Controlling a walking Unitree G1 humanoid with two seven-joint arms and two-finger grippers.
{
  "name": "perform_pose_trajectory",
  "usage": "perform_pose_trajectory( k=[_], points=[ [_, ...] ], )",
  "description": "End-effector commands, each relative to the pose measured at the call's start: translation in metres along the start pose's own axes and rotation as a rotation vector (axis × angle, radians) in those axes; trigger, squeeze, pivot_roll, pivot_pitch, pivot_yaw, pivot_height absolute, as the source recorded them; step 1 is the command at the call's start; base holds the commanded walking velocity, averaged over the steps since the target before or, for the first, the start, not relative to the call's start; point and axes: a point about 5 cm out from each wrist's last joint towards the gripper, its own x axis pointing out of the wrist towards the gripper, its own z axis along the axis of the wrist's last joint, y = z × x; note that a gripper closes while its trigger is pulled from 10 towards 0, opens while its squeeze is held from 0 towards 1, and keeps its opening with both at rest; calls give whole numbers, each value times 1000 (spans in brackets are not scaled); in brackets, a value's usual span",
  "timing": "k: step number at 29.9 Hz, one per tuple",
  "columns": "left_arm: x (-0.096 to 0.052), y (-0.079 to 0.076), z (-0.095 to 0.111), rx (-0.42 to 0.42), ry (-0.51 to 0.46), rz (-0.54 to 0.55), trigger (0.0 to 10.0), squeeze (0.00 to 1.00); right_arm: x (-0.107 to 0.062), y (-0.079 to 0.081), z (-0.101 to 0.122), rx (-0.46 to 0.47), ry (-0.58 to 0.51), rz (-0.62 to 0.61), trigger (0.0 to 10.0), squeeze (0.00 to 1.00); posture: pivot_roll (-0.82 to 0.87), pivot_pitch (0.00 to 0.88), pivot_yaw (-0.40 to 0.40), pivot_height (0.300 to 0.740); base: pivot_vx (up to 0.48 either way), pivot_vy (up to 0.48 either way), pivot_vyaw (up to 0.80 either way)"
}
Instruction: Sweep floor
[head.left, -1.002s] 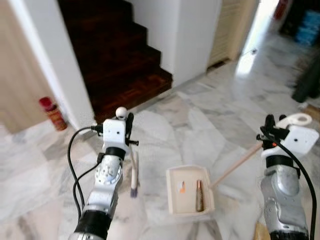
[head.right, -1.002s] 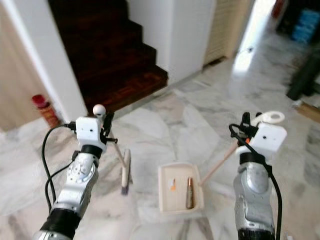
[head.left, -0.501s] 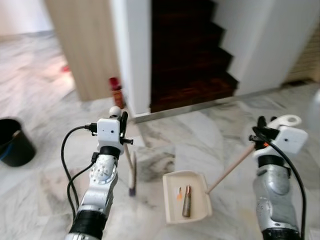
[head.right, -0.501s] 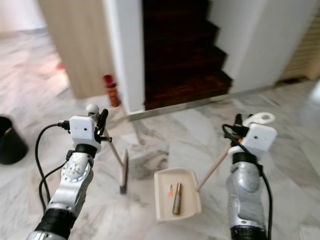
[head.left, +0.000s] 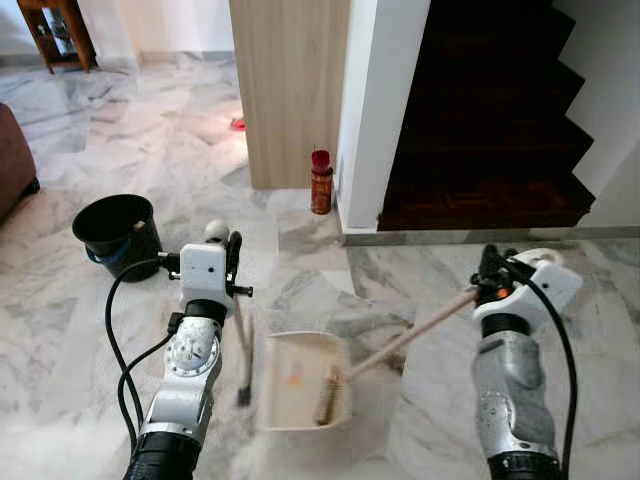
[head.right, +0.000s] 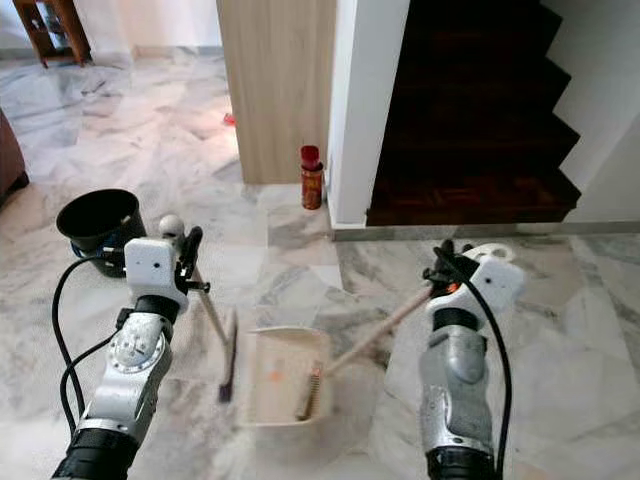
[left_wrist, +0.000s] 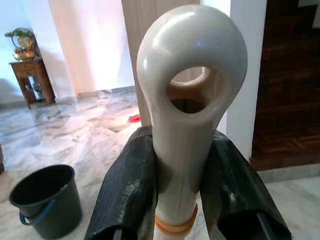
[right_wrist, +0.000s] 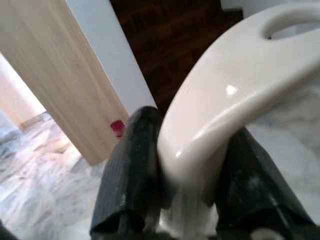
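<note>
My left gripper (head.left: 229, 270) is shut on the white looped top of a broom handle (left_wrist: 190, 95). The broom's dark brush head (head.left: 243, 388) rests on the marble floor just left of the dustpan. The cream dustpan (head.left: 284, 405) lies on the floor between my arms and holds a brown cylindrical piece (head.left: 325, 393) and a small orange bit (head.left: 293, 377). Its long wooden handle (head.left: 410, 333) slants up to the right, where my right gripper (head.left: 492, 279) is shut on its white looped grip (right_wrist: 225, 95).
A black bucket (head.left: 118, 232) stands on the floor at the left. A red spray can (head.left: 321, 182) sits by a wooden panel (head.left: 288, 90) and a white pillar (head.left: 372, 100). Dark wooden stairs (head.left: 490, 130) rise behind. A brown sofa edge (head.left: 12, 160) shows far left.
The camera has swung left: the stairs slid to the right and the bucket and more floor came into view. Both grippers keep their hold; the dustpan stays between my arms.
</note>
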Motion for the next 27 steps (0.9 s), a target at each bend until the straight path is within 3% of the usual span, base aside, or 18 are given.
perform_pose_trajectory(
  k=[1, 24, 27],
  points=[
    [1, 0, 14, 5, -59, -5, 10000, 0, 2, -1, 8, -12, -34, 0, 10000, 0, 30, 0, -5, 740, 0, 0, 0],
    [-1, -1, 16, -9, -53, 14, 10000, 0, 8, 2, 11, -32, -32, 35, 10000, 0, 49, 0, -19, 740, 0, 0, 0],
    [-1, -1, 16, -12, -51, 16, 10000, 0, 8, 3, 12, -41, -38, 47, 10000, 0, 51, 0, -22, 740, 0, 0, 781]
  ],
)
